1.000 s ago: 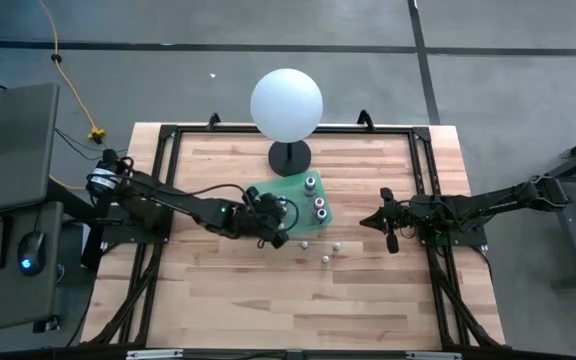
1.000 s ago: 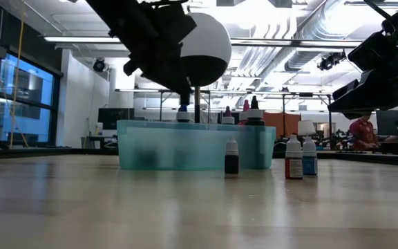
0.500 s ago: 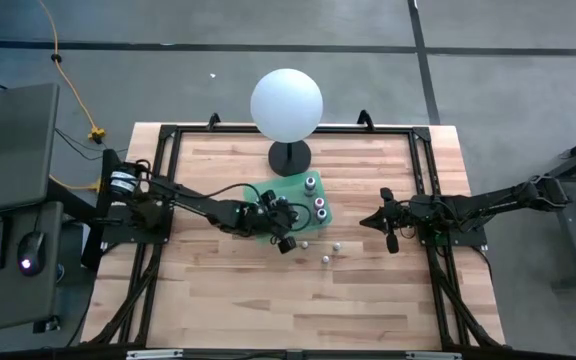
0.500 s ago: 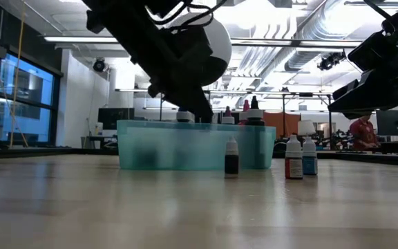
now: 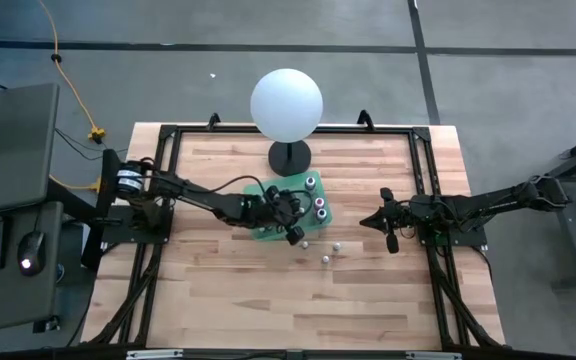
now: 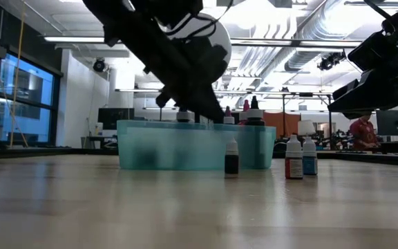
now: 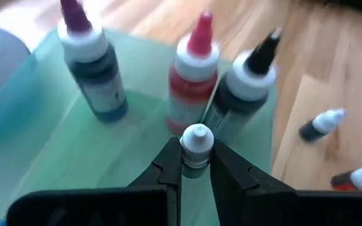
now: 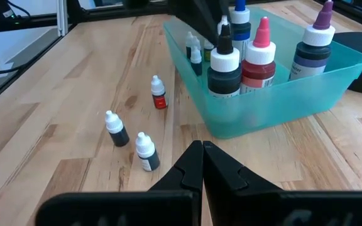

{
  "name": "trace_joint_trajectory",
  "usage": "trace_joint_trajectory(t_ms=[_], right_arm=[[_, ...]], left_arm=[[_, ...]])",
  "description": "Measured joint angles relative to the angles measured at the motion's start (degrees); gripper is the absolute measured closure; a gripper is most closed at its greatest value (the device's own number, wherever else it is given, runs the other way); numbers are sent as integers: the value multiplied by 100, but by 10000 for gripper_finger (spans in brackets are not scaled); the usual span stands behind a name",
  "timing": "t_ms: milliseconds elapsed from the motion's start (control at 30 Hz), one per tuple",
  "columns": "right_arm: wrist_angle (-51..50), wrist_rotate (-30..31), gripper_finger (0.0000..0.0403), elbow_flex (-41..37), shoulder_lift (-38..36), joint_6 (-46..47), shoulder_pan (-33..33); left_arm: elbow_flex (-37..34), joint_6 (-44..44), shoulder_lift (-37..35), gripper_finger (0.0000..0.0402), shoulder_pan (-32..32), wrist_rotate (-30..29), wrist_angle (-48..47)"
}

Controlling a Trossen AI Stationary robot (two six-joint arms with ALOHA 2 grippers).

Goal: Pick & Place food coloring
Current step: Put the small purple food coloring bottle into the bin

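**One small bottle going into the bin, three left on the desk**

I am holding the left tool over the green bin, clenched on a small white-capped bottle. Judging by this, placing is under way. Four big bottles are standing in the bin; three more small ones are showing inside it. Three small bottles are waiting on the desk. The right tool is resting clenched and empty beside them.
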Motion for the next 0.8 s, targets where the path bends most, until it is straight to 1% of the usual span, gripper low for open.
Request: trace_joint_trajectory(t_ms=[67,133,633,800], right_arm=[[0,0,400,0,0,0,2],[0,0,401,0,0,0,2],[-2,0,400,0,-2,0,2],[-3,0,400,1,0,0,1]], left_arm=[[-25,-34,23,360,0,4,-109],[-14,-35,101,360,0,33,11],[-8,65,416,360,0,283,-3],[-12,34,455,352,2,285,-5]])
